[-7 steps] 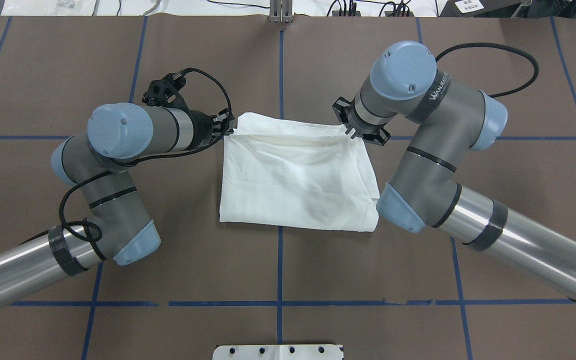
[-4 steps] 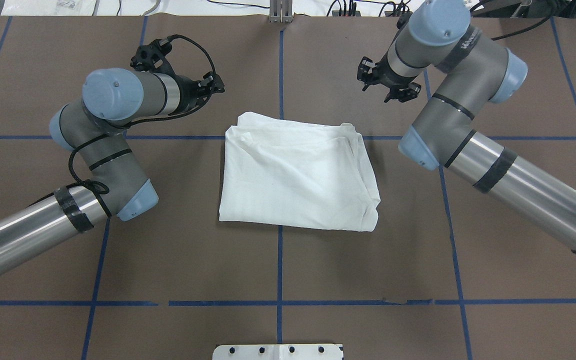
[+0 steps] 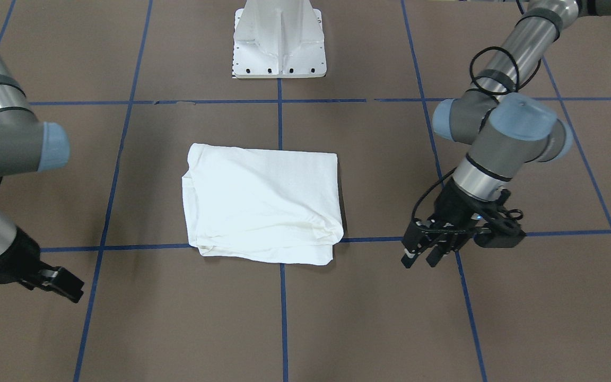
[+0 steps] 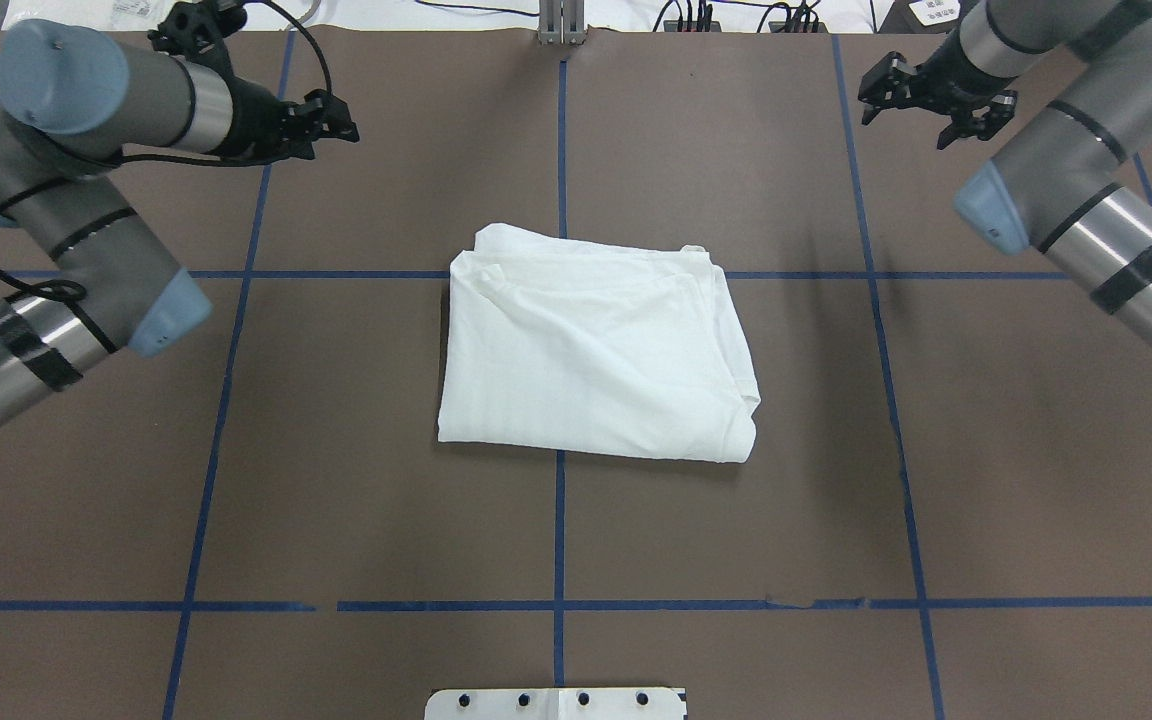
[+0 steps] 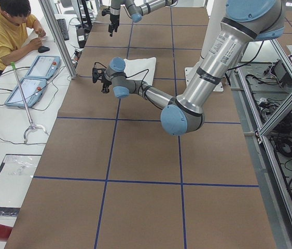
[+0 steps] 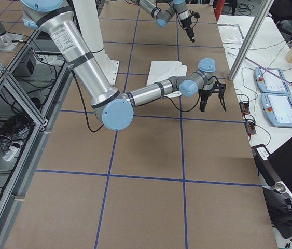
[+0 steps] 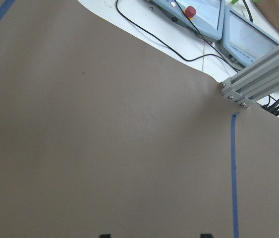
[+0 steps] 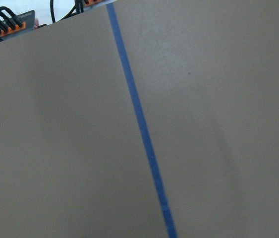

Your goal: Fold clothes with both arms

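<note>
The white T-shirt (image 4: pixel 596 345) lies folded into a rough rectangle at the middle of the brown table; it also shows in the front view (image 3: pixel 263 212). No print or collar shows. My left gripper (image 4: pixel 339 120) is open and empty, well off the shirt's far left corner; in the front view (image 3: pixel 418 260) it hangs over the table surface. My right gripper (image 4: pixel 921 108) is open and empty, far off the shirt's far right corner; in the right side view (image 6: pixel 212 105) its fingers are spread. Both wrist views show bare table and some gear past its edge.
The white pedestal base (image 3: pixel 279 42) stands at the robot's side of the table. An aluminium post (image 4: pixel 561 22) and cables sit at the far edge. An operator (image 5: pixel 5 31) sits beside two teach pendants (image 5: pixel 34 75). Blue tape lines (image 4: pixel 558 540) cross the table.
Both grippers have let go of the shirt's far corners and moved outward and toward the far edge. The shirt has settled flat and has not shifted.
</note>
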